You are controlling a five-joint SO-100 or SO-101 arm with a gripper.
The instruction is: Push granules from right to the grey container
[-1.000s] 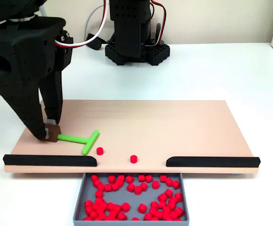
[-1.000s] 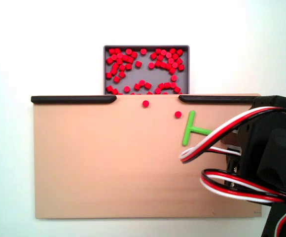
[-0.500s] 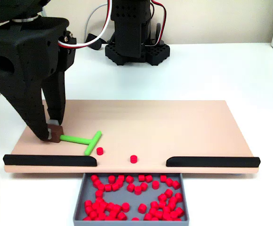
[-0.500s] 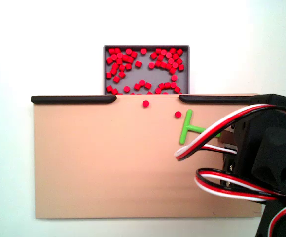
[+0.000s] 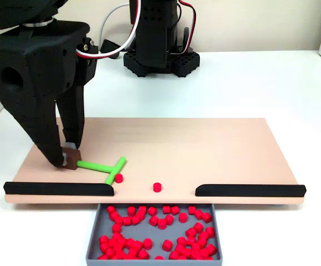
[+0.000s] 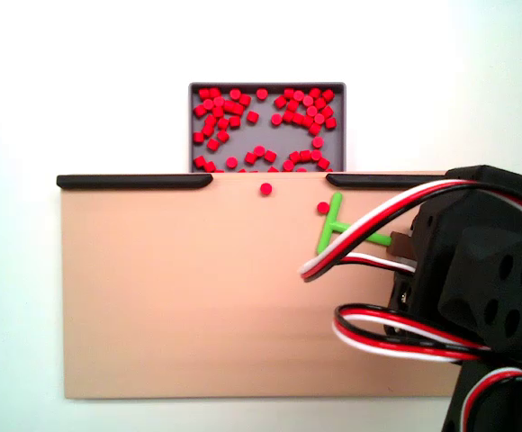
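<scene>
Granules, appearance: small bright red cylinders, all alike, flat-topped, matte plastic look.
Granules, in tray: the bulk of the granules (image 5: 149,227) lie loose in a single layer inside the grey container, thicker toward the left and right sides in the front fixed view; in the top-down fixed view the same heap (image 6: 261,126) spreads across most of the tray floor.
Granules, on board: 2 remain on the tan board (image 5: 205,149). One granule (image 5: 118,178) sits touching or just beside the crossbar of the pusher; the other granule (image 5: 157,187) stands alone near the board's front edge, in the gap between the 2 black strips.
Grey container: shallow rectangular grey tray (image 5: 94,235) with low walls, narrower than the board, butted against the board's front edge under the gap; seen also at (image 6: 265,86).
Black strips: one strip (image 5: 58,188) and another (image 5: 249,190) line the front edge, leaving a central opening.
Pusher: green T-shaped stick (image 5: 102,166), lying flat on the board, crossbar toward the centre; seen also at (image 6: 331,225).
Gripper: black gripper (image 5: 67,158), pointed down at the board's left end in the front fixed view, jaws closed tight on a small brown block at the stem end of the pusher.
Arm cabling: red, white and black wires (image 6: 369,225) cross over the stick in the top-down fixed view.
</scene>
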